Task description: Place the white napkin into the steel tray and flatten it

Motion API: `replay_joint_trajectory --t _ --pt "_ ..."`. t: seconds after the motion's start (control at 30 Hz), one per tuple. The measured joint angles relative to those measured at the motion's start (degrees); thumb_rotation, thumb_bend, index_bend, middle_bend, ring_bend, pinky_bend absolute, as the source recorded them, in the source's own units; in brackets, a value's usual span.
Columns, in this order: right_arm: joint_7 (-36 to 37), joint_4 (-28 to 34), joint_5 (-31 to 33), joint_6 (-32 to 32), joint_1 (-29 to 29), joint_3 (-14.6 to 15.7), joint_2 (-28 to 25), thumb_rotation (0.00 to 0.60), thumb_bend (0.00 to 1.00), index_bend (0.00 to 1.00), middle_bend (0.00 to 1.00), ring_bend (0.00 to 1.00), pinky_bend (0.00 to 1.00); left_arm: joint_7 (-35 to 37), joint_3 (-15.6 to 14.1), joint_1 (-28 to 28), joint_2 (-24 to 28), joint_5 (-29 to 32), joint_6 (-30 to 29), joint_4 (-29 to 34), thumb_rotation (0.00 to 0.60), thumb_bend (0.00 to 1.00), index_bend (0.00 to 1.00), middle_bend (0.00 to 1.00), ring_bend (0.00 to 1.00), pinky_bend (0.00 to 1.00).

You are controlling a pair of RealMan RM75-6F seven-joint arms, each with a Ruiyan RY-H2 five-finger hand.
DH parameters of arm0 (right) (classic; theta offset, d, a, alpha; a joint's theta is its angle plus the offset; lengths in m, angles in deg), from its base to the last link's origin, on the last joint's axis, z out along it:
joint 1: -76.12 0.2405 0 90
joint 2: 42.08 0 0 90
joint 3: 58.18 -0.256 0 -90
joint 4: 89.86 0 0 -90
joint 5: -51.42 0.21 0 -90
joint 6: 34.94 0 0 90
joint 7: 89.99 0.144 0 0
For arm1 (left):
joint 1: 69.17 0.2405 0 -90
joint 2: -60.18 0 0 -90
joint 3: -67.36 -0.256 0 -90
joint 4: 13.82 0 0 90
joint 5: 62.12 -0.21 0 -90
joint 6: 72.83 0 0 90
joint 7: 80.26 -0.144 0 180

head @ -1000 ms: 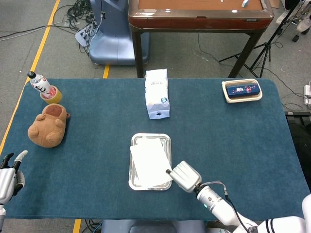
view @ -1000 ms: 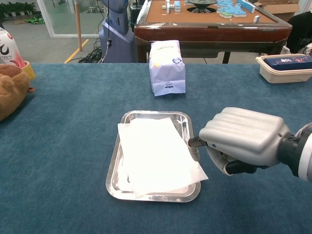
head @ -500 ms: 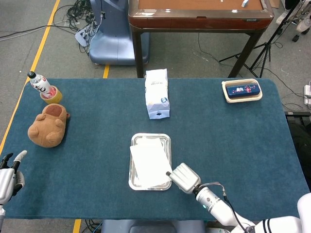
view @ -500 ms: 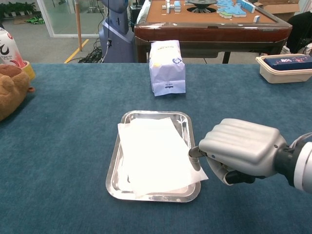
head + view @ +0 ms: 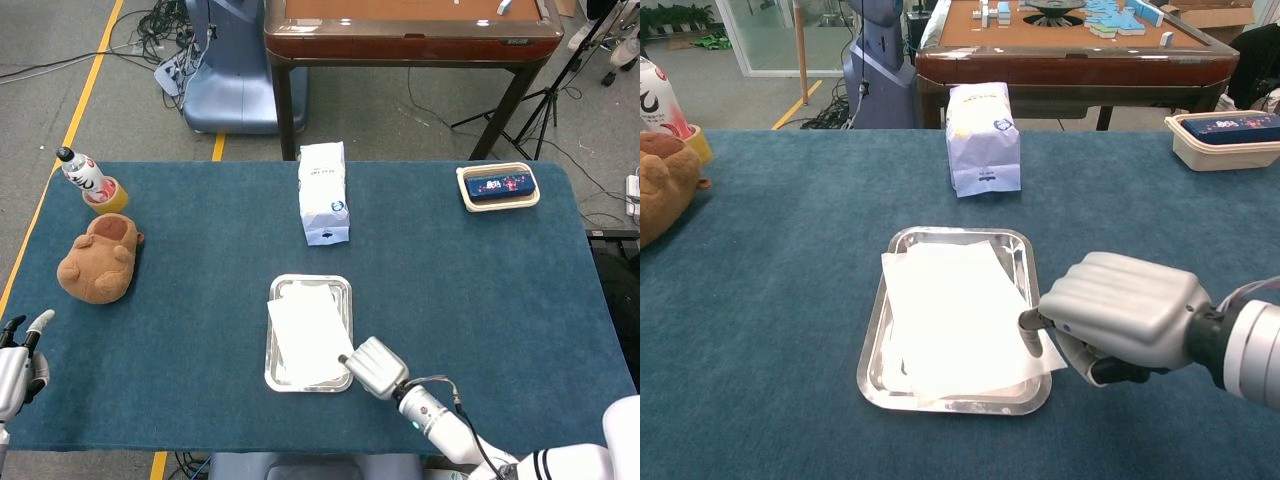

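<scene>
- White napkin [image 5: 955, 315] lies in the steel tray [image 5: 943, 402], mid-desk toward the near edge. Sits skewed; left edge and near-right corner overhang the tray rim.
- Right hand [image 5: 1120, 315] at the tray's near-right corner, back of the hand up, fingers curled under. One grey fingertip [image 5: 1031, 329] points down at the napkin's right edge; real contact too close to call. Nothing visibly gripped.
- Head view: same right hand [image 5: 374, 366] just right of the tray's near corner.
- Left hand [image 5: 18, 362] at the far-left near edge of the blue desk [image 5: 480, 280], well apart from the tray. Fingers apart, holding nothing.
- White paper bag [image 5: 983, 138] stands upright beyond the tray.
- Brown plush toy [image 5: 98, 258] on the left side; bottle [image 5: 84, 174] in a yellow cup just beyond it.
- Cream box [image 5: 497, 186] with dark contents at the far right.
</scene>
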Motion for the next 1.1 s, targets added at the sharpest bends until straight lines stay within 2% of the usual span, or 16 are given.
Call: replay_joint_trajectory --t 1.1 --pt "0.9 -1.8 2.4 -0.5 0.0 0.2 4.0 0.600 1.00 0.40 1.00 1.00 1.00 0.1 0.0 0.1 0.1 -0.2 -0.2 0.1 0.600 0.00 0.15 0.14 0.12 0.34"
